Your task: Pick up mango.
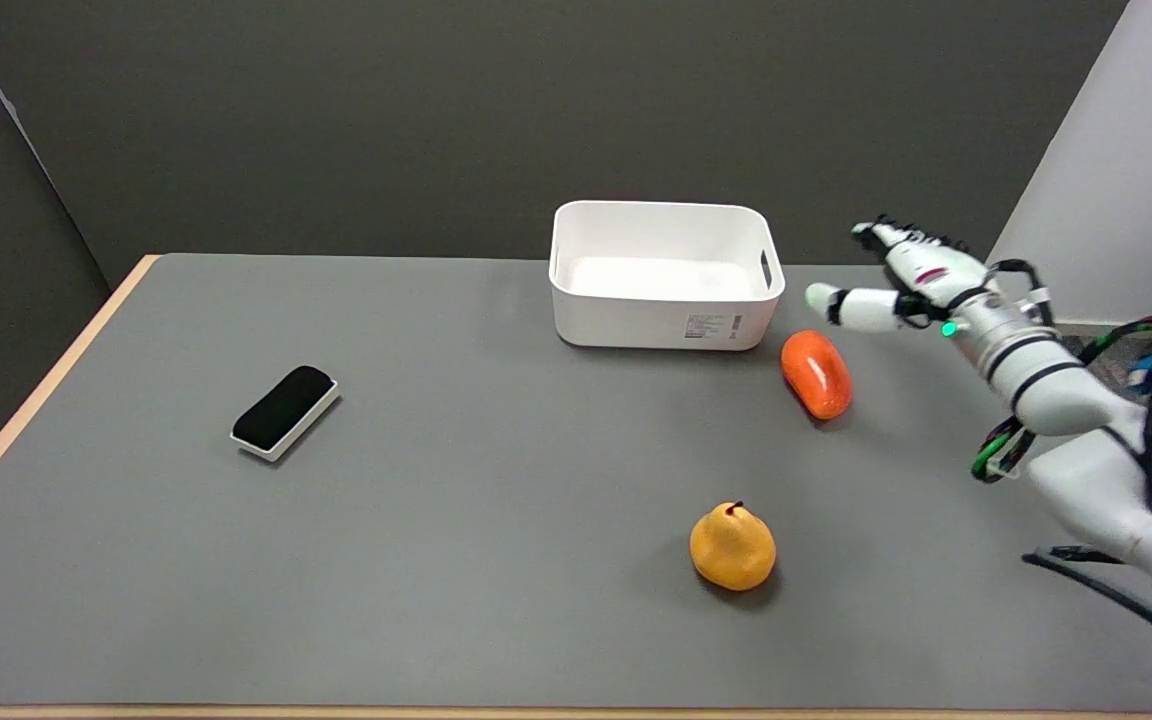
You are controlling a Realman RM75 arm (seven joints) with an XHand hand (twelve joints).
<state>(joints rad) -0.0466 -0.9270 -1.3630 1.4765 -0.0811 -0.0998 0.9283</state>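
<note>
Mango (816,374) below outstretched empty hand (891,285)
</note>
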